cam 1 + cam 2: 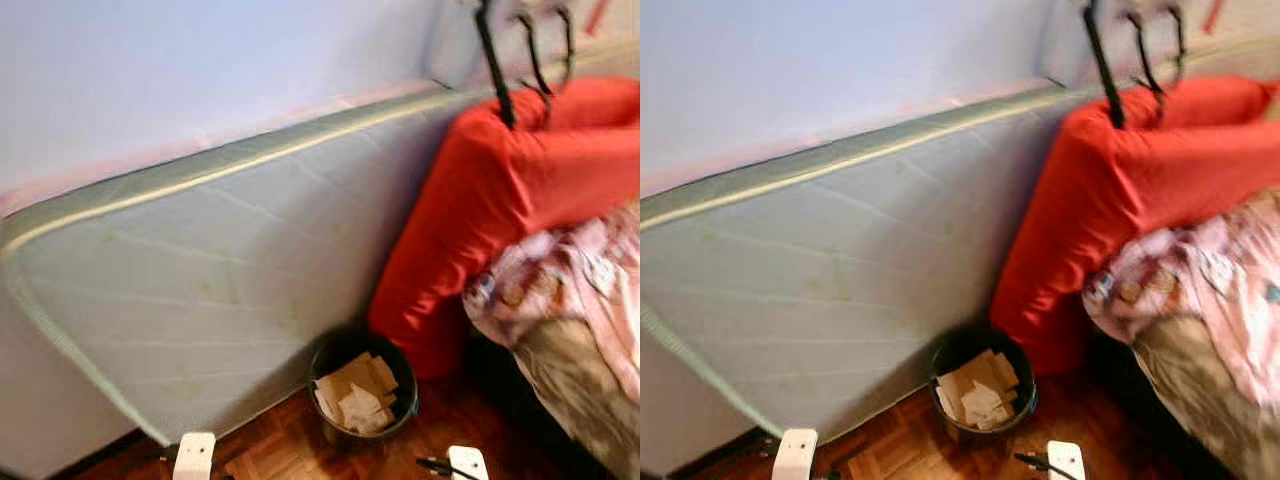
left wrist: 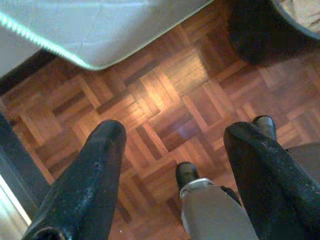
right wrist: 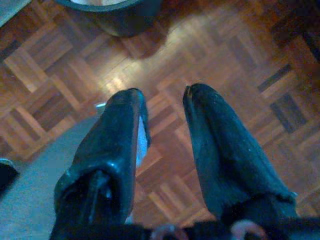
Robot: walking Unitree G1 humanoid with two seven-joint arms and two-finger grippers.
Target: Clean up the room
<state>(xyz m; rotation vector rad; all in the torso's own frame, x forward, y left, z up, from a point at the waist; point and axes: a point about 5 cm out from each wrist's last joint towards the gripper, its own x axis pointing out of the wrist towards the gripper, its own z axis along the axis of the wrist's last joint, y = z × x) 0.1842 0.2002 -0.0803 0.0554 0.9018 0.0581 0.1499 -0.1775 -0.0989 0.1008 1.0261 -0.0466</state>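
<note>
The bin (image 1: 362, 392), dark and holding crumpled paper (image 1: 355, 395), stands on the parquet floor (image 2: 165, 100) ahead of both claws, between them and nearer the right one. It sits just beside the mattress (image 1: 220, 280) leaned on the wall, and the red cushion (image 1: 480, 210) rises right behind it. The left claw (image 2: 172, 165) hangs over bare floor, fingers spread wide and empty. The right claw (image 3: 162, 140) hangs likewise, parted a little less, gripping nothing. Beyond the right claw, a pink blanket (image 1: 570, 280) spills off the bed.

Judged from here, a careless reach could knock the bin over and scatter the paper. A snag on the blanket would drag it down, and blur in the head views makes aim doubtful.
</note>
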